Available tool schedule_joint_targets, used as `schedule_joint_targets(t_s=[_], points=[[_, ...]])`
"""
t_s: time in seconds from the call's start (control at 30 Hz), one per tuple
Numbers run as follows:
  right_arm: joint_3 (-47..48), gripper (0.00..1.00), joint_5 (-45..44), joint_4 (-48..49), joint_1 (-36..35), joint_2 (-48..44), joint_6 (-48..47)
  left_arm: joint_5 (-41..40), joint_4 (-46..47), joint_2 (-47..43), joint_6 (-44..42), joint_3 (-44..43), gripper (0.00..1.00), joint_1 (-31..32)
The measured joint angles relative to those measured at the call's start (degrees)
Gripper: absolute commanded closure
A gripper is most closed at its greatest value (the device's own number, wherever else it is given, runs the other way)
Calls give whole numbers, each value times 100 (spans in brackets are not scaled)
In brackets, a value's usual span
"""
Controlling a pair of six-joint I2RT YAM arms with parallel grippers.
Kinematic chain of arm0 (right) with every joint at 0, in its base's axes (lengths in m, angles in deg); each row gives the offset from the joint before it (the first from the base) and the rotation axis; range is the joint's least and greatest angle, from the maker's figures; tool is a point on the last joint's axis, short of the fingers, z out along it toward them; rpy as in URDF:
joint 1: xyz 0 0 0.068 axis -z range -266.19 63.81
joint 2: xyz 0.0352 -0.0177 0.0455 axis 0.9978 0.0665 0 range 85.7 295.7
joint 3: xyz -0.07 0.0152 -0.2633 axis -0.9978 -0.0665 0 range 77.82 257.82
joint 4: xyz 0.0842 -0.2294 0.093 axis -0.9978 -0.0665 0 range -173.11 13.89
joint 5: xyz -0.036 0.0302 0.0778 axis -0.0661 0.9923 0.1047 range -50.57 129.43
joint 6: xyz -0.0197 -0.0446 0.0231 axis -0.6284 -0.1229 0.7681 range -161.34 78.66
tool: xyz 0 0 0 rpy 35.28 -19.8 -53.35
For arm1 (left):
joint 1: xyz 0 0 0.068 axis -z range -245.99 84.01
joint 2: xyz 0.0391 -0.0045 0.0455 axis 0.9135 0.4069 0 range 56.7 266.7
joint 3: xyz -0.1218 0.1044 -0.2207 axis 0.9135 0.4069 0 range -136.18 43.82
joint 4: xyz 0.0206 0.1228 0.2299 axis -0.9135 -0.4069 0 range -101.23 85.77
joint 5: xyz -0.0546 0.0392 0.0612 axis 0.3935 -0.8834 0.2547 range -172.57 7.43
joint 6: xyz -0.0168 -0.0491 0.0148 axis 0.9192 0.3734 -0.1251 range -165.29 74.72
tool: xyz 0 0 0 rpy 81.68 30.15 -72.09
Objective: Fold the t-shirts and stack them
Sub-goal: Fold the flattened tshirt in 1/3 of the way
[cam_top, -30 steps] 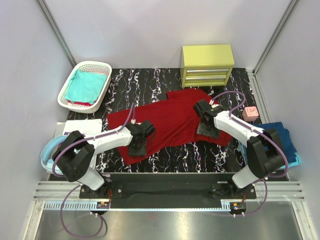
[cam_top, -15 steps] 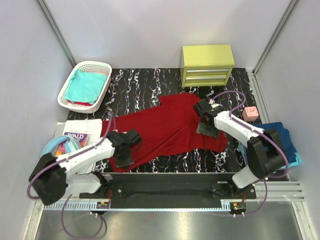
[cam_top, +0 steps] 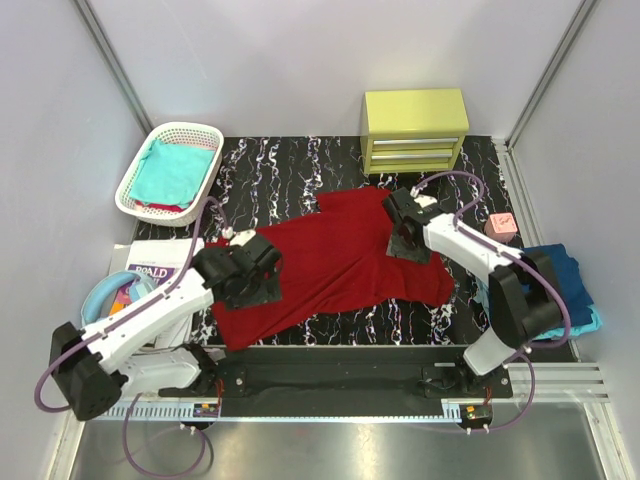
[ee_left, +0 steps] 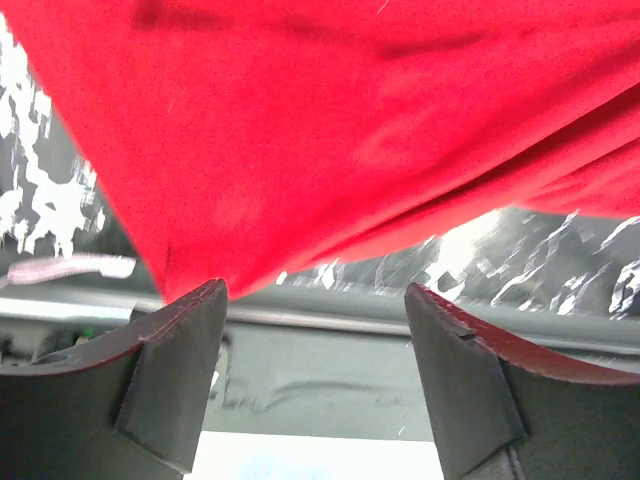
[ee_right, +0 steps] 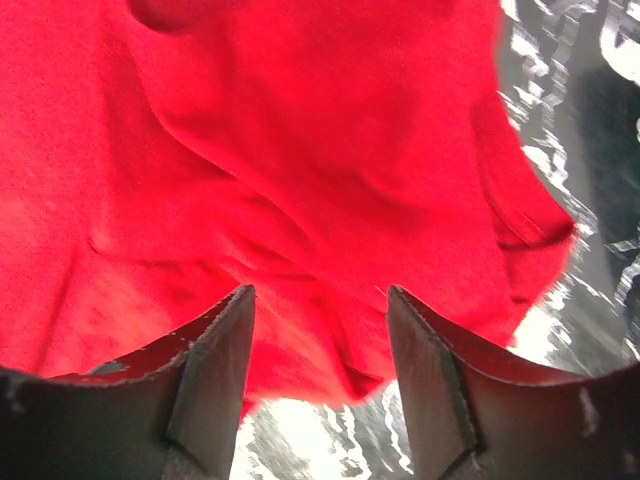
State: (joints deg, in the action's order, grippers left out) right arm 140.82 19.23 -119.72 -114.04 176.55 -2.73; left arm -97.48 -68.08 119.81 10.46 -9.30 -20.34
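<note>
A dark red t-shirt point(cam_top: 335, 262) lies spread across the middle of the black marbled table. My left gripper point(cam_top: 254, 288) hovers over its near-left corner. In the left wrist view the left gripper point(ee_left: 315, 300) is open with nothing between its fingers, and the red t-shirt's point(ee_left: 330, 130) hem lies just beyond the tips. My right gripper point(cam_top: 405, 243) is over the shirt's right part. In the right wrist view it point(ee_right: 320, 300) stands open just above the wrinkled red cloth point(ee_right: 300, 150). A teal t-shirt point(cam_top: 168, 170) lies in the basket. A navy t-shirt point(cam_top: 558, 272) rests on a light blue one point(cam_top: 592, 322) at the right edge.
A white lattice basket point(cam_top: 186, 130) stands at the back left and a yellow drawer unit point(cam_top: 415, 128) at the back. A small pink block point(cam_top: 501, 227) sits right of the shirt. A book point(cam_top: 152, 272) and a light-blue ring point(cam_top: 98, 300) lie at the near left.
My left gripper shut on the shirt's near-left corner, pulled it toward the near left, then opened and let go. The shirt now lies flatter and further left. The right gripper shifted slightly back.
</note>
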Motion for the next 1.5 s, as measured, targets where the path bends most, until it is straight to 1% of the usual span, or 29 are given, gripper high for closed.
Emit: schedule_joint_targets(t_s=[0.03,0.1,0.23,0.3,0.4,0.43,0.47,0.57,0.73,0.9,0.93,1.07,1.13,1.5], points=[[57,42,26,44,0,107,-4,-83,98,142,-55,-98,23,0],[79,44,79,116,0,319,2,-186,264,494,-168,-264,26,0],[-39,45,162,72,0,431,28,-247,752,1707,-396,-439,27,0],[-87,45,170,26,0,424,63,-229,903,2129,-507,-439,27,0],[-120,49,164,-146,0,385,136,-168,1093,2382,-658,-439,28,-26],[-120,52,155,-216,0,369,168,-142,1156,2406,-713,-439,29,-44],[-120,57,133,-323,2,354,214,-107,1202,2428,-765,-439,31,-74],[-120,62,127,-592,46,350,317,20,1307,2634,-925,-466,35,-186],[-120,71,111,-1080,160,352,487,229,1375,3189,-1152,-505,36,-328],[-166,82,101,-1220,245,350,599,356,1394,3276,-1316,-527,37,-422],[-179,87,101,-1231,262,350,608,376,1401,3276,-1344,-533,38,-437],[-275,94,103,-1270,295,352,669,437,1401,3279,-1449,-540,41,-518],[-319,100,105,-1287,308,378,693,448,1403,3279,-1510,-542,42,-573],[-754,100,149,-1318,472,522,881,470,1379,3370,-1893,-678,44,-1196]])
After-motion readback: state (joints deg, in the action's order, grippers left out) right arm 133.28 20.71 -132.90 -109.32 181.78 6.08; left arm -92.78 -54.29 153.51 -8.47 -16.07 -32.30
